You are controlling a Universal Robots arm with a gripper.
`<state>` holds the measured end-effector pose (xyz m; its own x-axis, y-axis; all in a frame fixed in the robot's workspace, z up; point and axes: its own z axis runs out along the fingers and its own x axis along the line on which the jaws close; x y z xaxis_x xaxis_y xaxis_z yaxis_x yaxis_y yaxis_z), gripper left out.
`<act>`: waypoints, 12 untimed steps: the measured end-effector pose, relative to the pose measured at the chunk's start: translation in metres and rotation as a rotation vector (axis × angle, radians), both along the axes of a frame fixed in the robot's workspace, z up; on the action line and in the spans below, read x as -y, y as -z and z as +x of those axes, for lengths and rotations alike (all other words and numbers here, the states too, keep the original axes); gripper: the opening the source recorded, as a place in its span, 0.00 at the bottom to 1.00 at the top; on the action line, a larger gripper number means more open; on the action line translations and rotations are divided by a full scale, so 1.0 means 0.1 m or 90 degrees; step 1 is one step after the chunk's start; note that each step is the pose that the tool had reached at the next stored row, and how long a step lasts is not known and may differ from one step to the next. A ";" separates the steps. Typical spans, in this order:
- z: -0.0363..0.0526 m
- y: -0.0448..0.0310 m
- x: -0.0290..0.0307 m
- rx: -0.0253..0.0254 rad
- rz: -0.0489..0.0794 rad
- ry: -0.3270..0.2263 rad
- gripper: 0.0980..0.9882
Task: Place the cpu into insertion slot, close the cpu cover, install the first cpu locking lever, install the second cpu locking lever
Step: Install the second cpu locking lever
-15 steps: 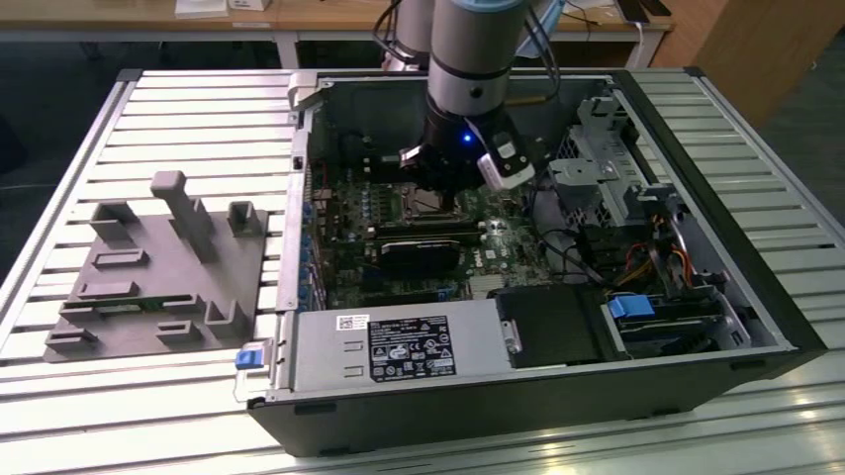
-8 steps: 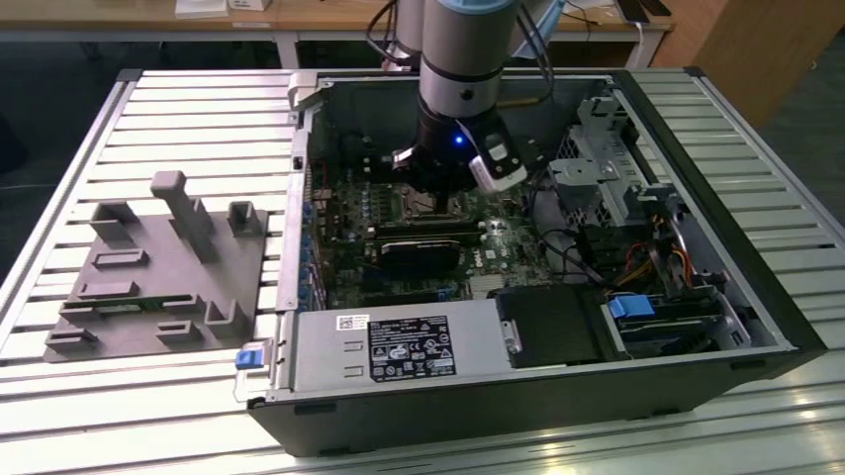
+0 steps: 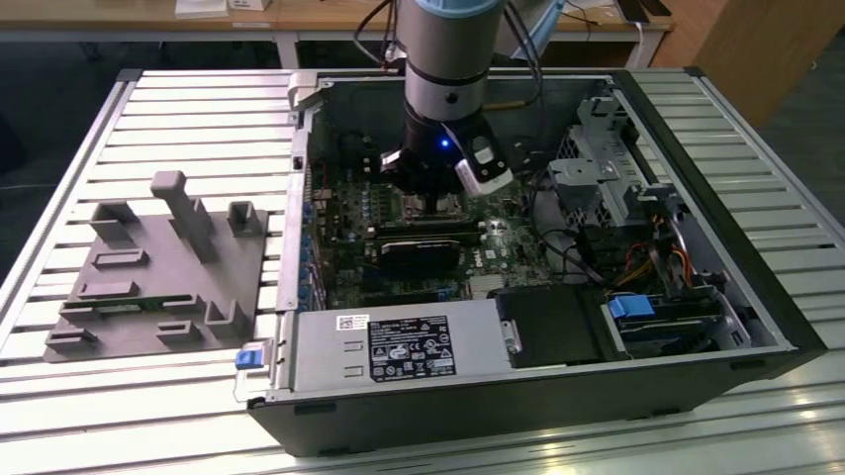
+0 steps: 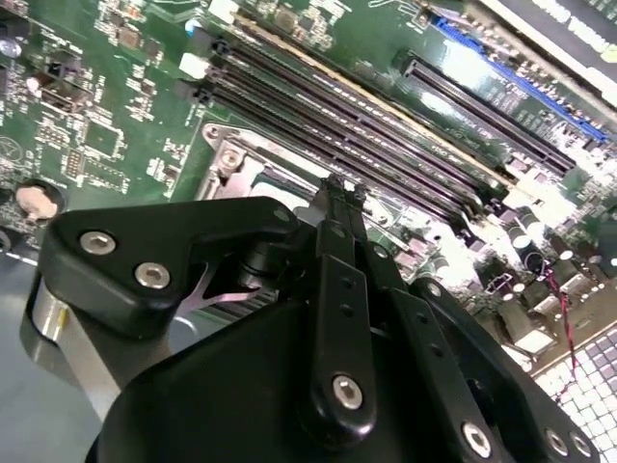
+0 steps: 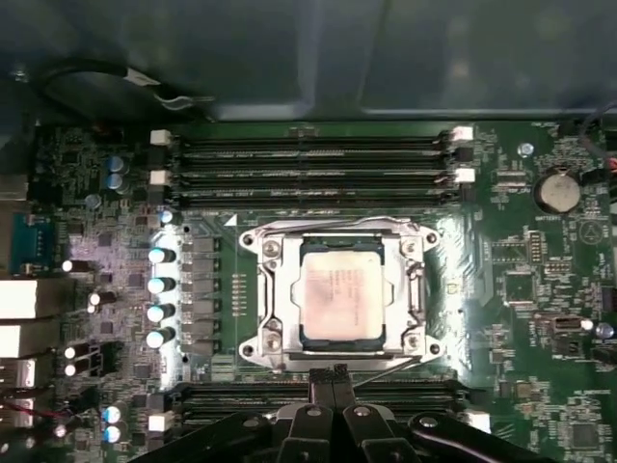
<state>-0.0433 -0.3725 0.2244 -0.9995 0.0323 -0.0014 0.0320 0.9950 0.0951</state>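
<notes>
The cpu, a square chip with a pale metal top, lies flat in the insertion slot, which is hidden beneath it. The silvery cpu cover is down around the chip as a frame. A thin lever wire runs along the socket edge nearest my gripper, and another lever lies along the opposite edge. My gripper's fingers are shut together with nothing seen between them, their tips at the socket edge. In the exterior view my gripper is low over the motherboard inside the open computer case.
Black memory slots flank the socket on two sides. A row of capacitors and a coin battery stand nearby. A power supply, drive cage and cables crowd the case. A grey fixture sits on the exterior view's left.
</notes>
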 end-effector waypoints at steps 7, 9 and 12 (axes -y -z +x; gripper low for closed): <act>-0.045 0.010 0.102 0.0000 0.010 0.000 0.01; -0.081 0.013 0.109 0.0000 0.012 0.000 0.01; -0.123 0.027 0.111 0.0001 0.013 0.000 0.01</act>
<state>-0.0556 -0.3836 0.2217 -0.9995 0.0323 -0.0009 0.0320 0.9927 0.1159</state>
